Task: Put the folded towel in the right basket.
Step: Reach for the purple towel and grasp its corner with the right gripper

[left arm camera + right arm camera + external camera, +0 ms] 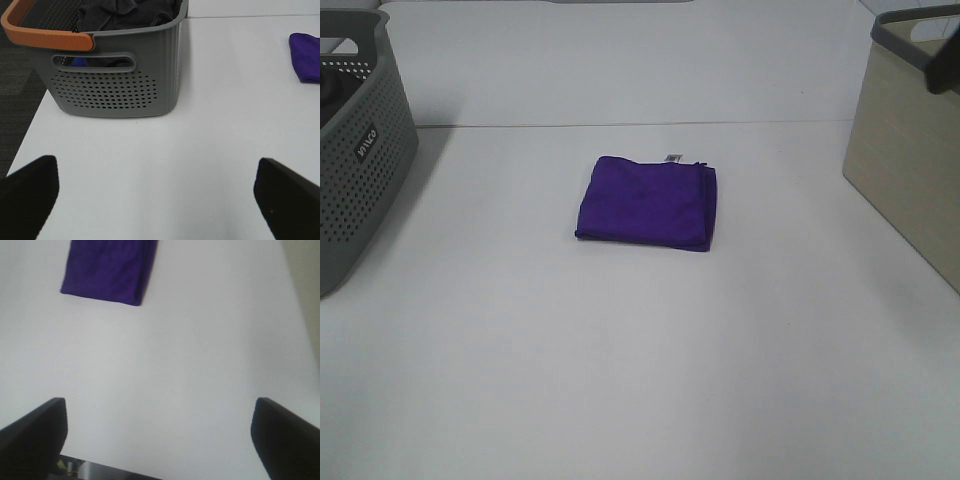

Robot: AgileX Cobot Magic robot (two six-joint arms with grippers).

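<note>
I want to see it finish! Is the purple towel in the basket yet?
Not yet. Done: the purple towel is folded, lying on the table. In hand: nothing; the left tool and right tool are open and empty. Left: grab the towel and put it in the beige basket on the right.

This looks like a lab test bench set up for laundry sorting. A bare white table (640, 380) fills the frame, with a seam (640, 124) across its upper part. A grey basket (360, 170) stands at the left edge and a beige basket (905, 170) at the right. Dark carpet (14, 85) (office-type flooring, by the look) lies beyond the table.
</note>
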